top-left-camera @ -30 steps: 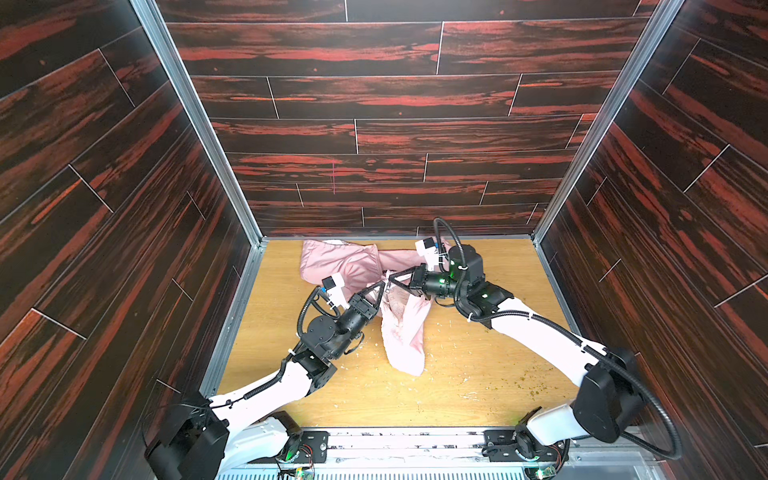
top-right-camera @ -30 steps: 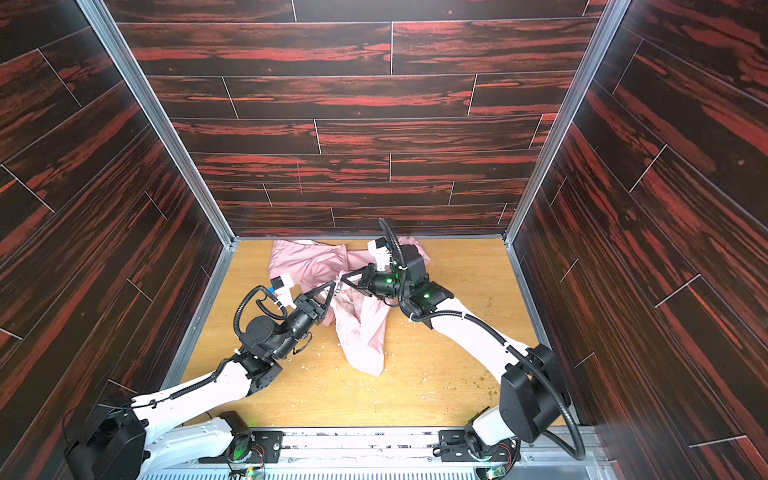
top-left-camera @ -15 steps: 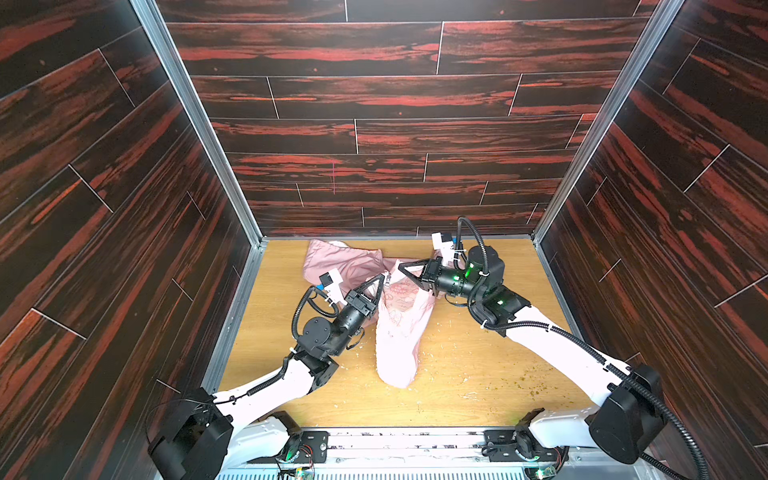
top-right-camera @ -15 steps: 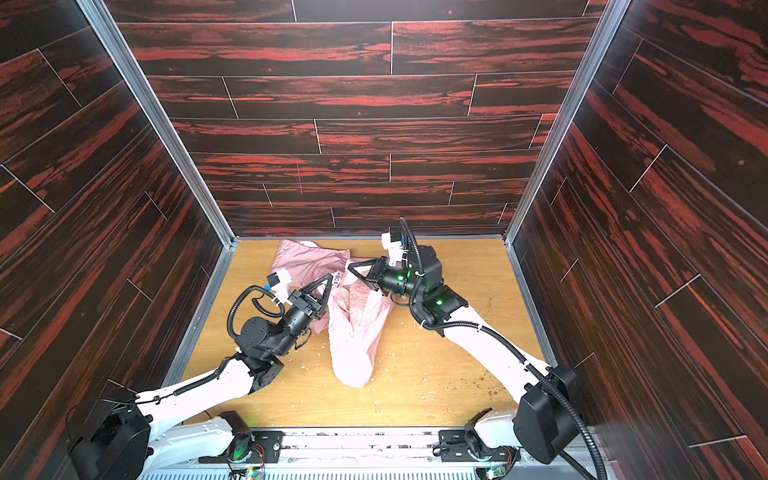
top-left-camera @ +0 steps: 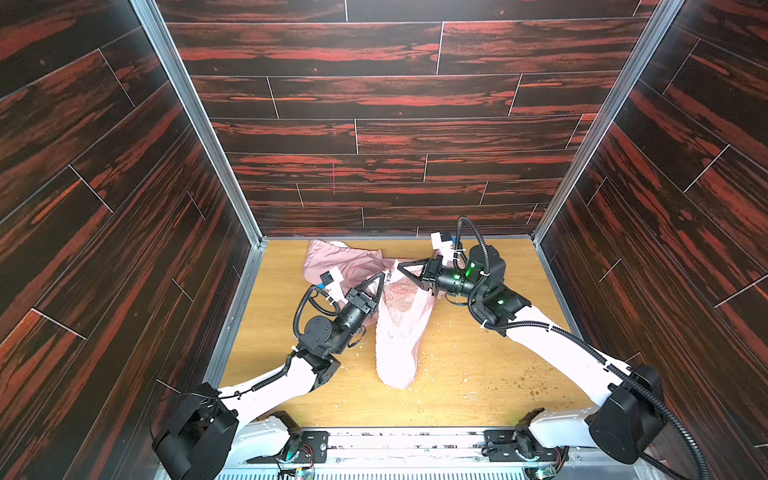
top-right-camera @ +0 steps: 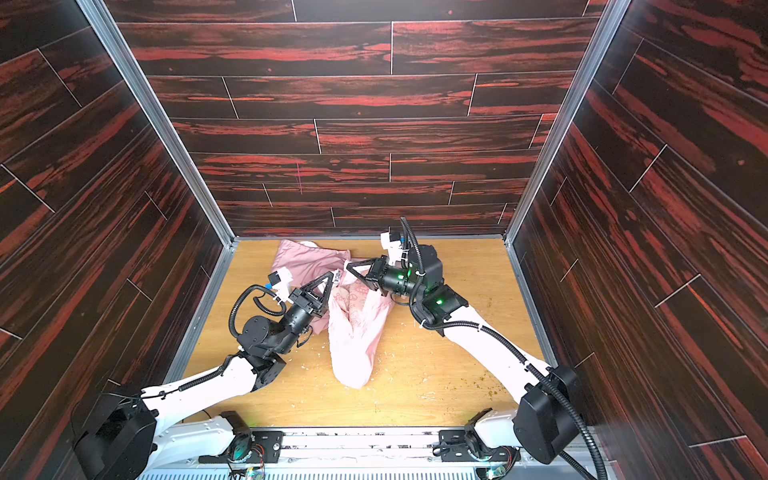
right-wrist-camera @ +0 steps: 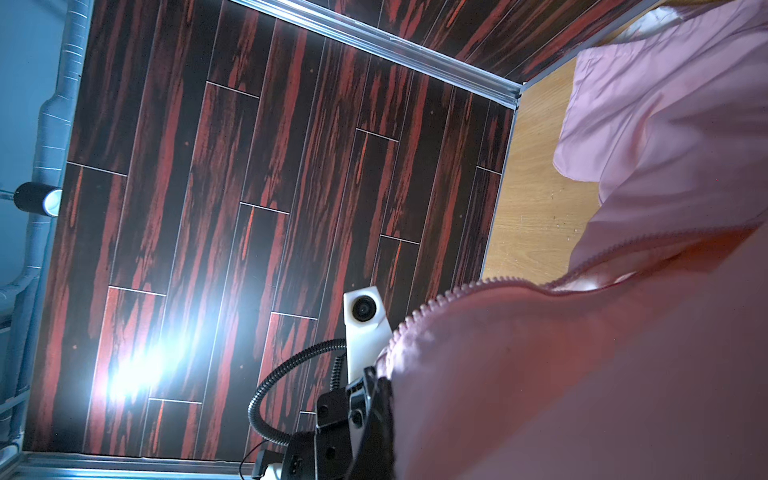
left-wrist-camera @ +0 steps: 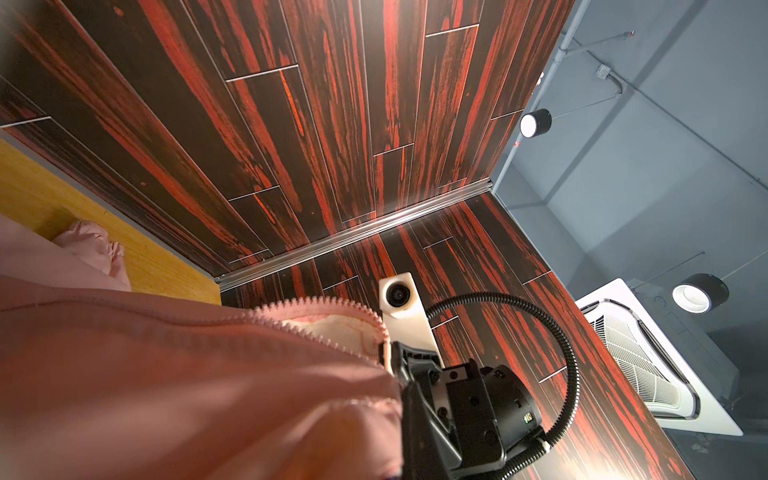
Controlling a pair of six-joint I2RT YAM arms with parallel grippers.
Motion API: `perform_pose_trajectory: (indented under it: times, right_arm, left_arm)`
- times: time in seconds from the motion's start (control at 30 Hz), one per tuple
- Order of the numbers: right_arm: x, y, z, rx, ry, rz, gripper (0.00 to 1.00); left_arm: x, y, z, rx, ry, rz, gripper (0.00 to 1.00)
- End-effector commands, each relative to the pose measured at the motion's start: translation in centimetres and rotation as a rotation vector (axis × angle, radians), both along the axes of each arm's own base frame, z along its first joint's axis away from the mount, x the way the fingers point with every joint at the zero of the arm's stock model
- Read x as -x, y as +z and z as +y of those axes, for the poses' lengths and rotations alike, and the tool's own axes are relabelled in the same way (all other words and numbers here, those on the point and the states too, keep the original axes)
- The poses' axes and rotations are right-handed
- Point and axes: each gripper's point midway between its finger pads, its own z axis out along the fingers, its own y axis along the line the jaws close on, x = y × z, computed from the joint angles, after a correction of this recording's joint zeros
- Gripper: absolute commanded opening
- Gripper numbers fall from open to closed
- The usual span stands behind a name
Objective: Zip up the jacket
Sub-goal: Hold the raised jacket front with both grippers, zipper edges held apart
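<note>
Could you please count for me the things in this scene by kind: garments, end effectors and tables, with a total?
Garments: 1, the jacket, pink.
End effectors: 2, the left end effector and the right end effector, each shut on the jacket's open front.
Tables: 1, the wooden table.
Total: 4

Saw light pink across the jacket (top-left-camera: 345, 259), a paler lining (top-left-camera: 401, 293) printed with small pink figures inside it. Noted honey-yellow wood grain on the table (top-left-camera: 478, 374) under the jacket, dark brown walls (top-left-camera: 374, 104) streaked red behind it.
</note>
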Motion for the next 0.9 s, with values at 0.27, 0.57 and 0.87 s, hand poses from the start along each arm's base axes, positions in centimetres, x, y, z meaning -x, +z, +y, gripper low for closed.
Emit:
perform_pose_trajectory:
  times: [0.27, 0.57, 0.87]
  right_arm:
    - [0.0, 2.4, 0.7, -0.054, 0.025, -0.029, 0.00]
    - [-0.1, 1.9, 0.9, -0.060, 0.030, 0.001, 0.00]
    - [0.1, 2.0, 1.6, -0.066, 0.050, 0.005, 0.00]
  left_arm:
    - [0.2, 2.9, 0.7, 0.076, 0.015, -0.073, 0.00]
    - [0.1, 3.5, 1.4, 0.096, 0.029, -0.085, 0.00]
    - [0.0, 3.8, 1.3, 0.100, 0.020, -0.090, 0.00]
